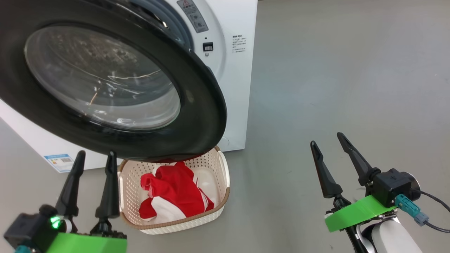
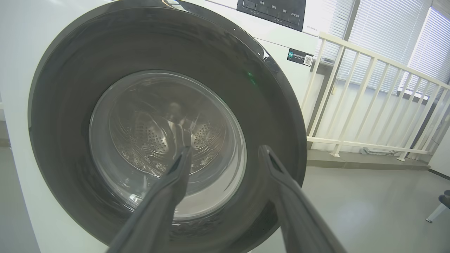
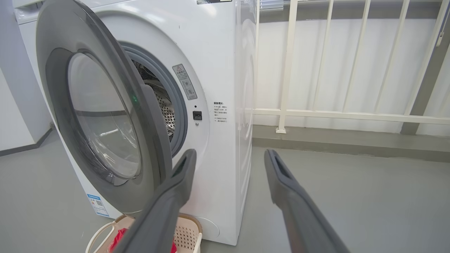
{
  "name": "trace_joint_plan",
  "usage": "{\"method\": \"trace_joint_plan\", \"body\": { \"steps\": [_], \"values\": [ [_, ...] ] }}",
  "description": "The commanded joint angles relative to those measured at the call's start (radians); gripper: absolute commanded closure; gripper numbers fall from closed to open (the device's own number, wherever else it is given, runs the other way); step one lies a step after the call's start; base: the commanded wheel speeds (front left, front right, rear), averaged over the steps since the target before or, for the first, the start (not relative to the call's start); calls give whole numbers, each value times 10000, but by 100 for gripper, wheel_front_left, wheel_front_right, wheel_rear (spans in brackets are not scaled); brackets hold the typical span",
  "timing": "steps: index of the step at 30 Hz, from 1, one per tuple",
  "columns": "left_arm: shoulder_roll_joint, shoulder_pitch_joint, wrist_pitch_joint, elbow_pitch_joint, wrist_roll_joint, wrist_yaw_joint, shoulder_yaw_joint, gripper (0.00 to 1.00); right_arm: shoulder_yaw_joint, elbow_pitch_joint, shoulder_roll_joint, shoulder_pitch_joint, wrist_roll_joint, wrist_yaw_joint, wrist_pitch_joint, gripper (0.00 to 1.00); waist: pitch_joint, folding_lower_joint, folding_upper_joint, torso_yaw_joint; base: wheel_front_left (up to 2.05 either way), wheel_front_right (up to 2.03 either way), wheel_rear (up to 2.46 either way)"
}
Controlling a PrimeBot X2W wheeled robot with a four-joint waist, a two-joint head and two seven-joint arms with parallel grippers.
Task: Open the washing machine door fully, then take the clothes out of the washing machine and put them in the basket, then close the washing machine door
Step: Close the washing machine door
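The washing machine (image 1: 232, 88) is a white front-loader. The washing machine door (image 1: 200, 116), black-rimmed with a bulging glass window, stands partly swung out over the basket (image 1: 132, 196). The cream basket sits on the floor against the machine's front, and the red and white clothes (image 1: 175, 189) lie in it. My left gripper (image 1: 97, 154) is open just left of the basket and below the door; in the left wrist view it (image 2: 225, 149) faces the door's glass (image 2: 158, 140) closely. My right gripper (image 1: 327, 138) is open over bare floor to the right. In the right wrist view the steel drum (image 3: 165, 109) shows behind the door (image 3: 154, 140).
Grey floor (image 1: 334, 70) stretches to the right of the machine. A white railing (image 3: 288, 70) with blinds behind it runs beside the machine's right side. A chair leg (image 2: 439, 211) shows at the far right of the left wrist view.
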Motion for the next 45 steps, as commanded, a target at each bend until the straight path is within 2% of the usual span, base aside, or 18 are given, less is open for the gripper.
{"method": "trace_joint_plan", "body": {
  "steps": [1, 7, 11, 27, 28, 29, 30, 31, 39, 45],
  "values": [
    [57, -24, -95, -383, 293, 62, 497, 0, 139, -291, 17, -100, -46, 48, -65, 0, -26, 0, 0, -31, 0, 0, 0],
    [-160, 622, -97, -435, 1326, 104, 679, 0, 121, -353, 17, -17, -102, 48, -65, 0, -131, 0, 0, -103, 0, 0, 0],
    [-313, 941, -98, -468, 1630, 186, 824, 0, 99, -424, 17, 78, -136, 48, -65, 0, -187, 0, 0, -128, 0, 0, 0],
    [-836, 1156, -98, -558, 1811, -78, 1022, 0, 161, -325, 17, 215, -127, 48, -65, 0, -194, 0, 0, 149, 0, 0, 0],
    [-906, 1149, -98, -590, 1723, -128, 1016, 0, 210, -234, 17, 187, -133, 48, -65, 33, -187, 0, 0, 183, 0, 0, 0],
    [-938, 1144, -98, -619, 1697, -160, 1012, 0, 252, -154, 17, 136, -137, 48, -65, 57, -176, 0, 0, 211, 0, 0, 0],
    [-957, 1140, -99, -647, 1705, -180, 994, 0, 305, -80, 17, 69, -146, 48, -65, 73, -148, 0, 0, 245, 0, 0, 0],
    [-976, 1133, -99, -674, 1713, -197, 973, 0, 350, -1, 17, -16, -158, 48, -65, 100, -126, 0, 0, 273, 0, 0, 0],
    [-1098, 1002, -99, -859, 1697, -311, 768, 0, 676, 644, 17, -898, -136, 48, -65, 100, 115, 0, 0, 573, 0, 0, 0],
    [-1120, 814, -99, -981, 1703, -371, 581, 0, 1374, 1530, 17, -2061, 224, 48, -65, 100, 430, 0, 0, 823, 0, 0, 0]
  ]
}}
